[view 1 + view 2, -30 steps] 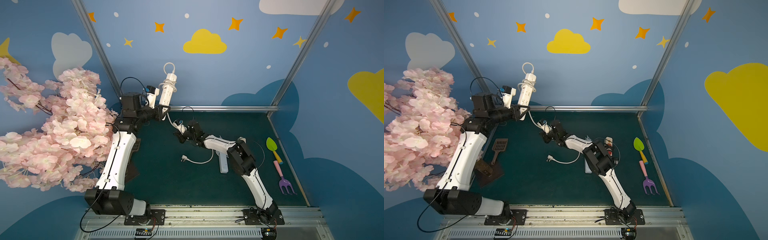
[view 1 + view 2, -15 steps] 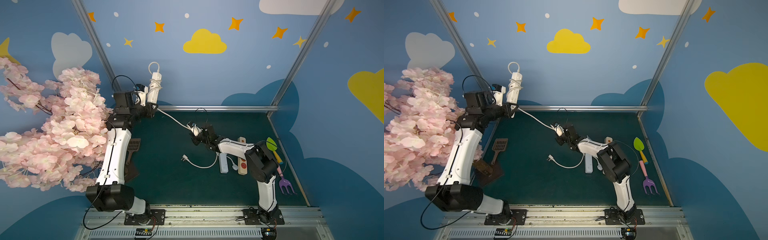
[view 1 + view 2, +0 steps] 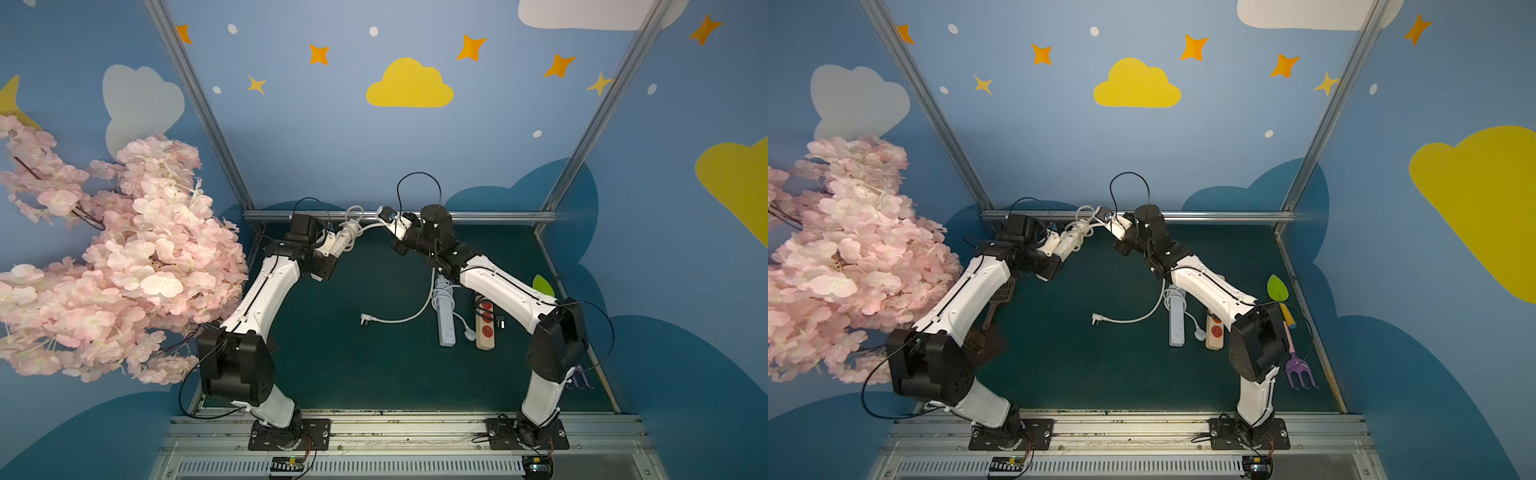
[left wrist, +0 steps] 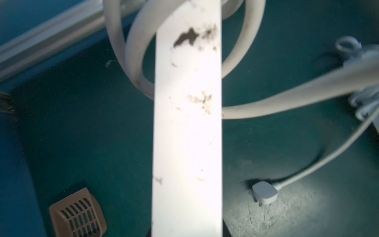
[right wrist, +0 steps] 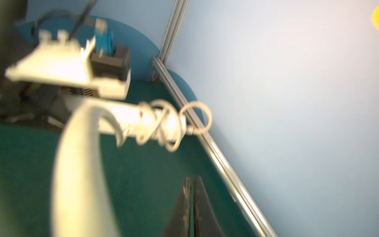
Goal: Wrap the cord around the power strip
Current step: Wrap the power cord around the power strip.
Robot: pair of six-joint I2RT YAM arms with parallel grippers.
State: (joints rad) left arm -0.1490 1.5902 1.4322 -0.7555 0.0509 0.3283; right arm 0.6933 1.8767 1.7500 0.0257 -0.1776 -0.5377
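Lower than a second ago, the power strip (image 3: 347,237) sits just in front of the back rail (image 3: 498,216); we clamp its end in our left gripper (image 3: 336,248). Loops of cord (image 4: 287,100) circle the strip. Our right gripper (image 5: 192,179), now close to the rail, has its jaws together, cord passing beside them; the plug (image 3: 365,320) lies well before the rail.

Probably a lab booth: painted cloud walls (image 3: 409,85), aluminium frame (image 3: 498,216).

Cord (image 4: 135,47) loops around smudged power strip (image 4: 187,133); plug (image 4: 264,192) on mat (image 4: 92,133).
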